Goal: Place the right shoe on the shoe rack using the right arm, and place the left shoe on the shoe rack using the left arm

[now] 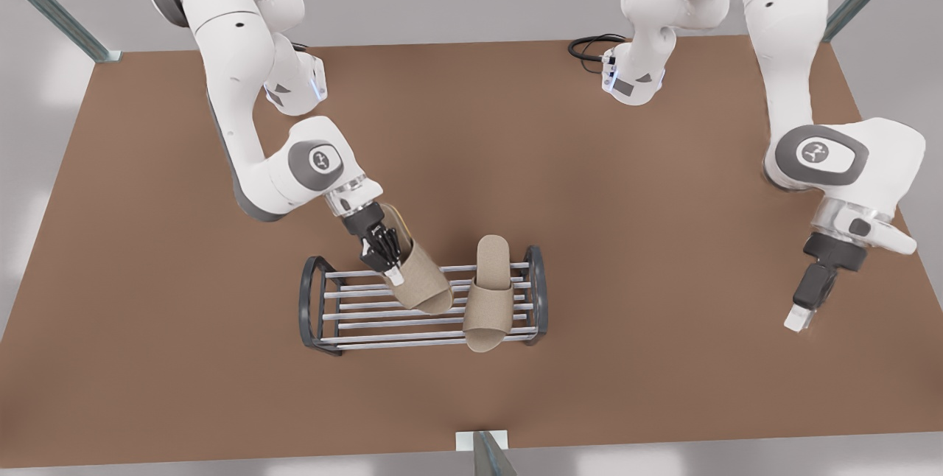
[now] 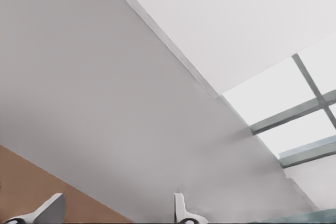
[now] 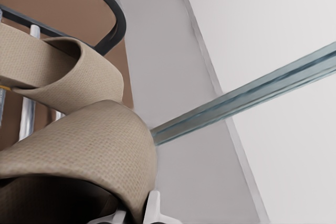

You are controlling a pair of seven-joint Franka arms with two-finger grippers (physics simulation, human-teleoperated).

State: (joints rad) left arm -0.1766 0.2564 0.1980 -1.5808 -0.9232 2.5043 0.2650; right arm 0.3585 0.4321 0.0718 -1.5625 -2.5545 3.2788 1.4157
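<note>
The right hand [image 1: 389, 259] is clamped on a beige woven fabric slipper [image 1: 420, 277], holding it at the low rack of silver-grey metal bars with dark rounded end frames [image 1: 423, 306]. That slipper's long axis lies skewed across the bars, toe toward the second beige slipper [image 1: 490, 292], which rests squarely across the rack beside it. The left hand [image 1: 807, 306] waits well apart over the brown bench [image 1: 626, 181], its fingers [image 2: 179, 208] spread and empty.
</note>
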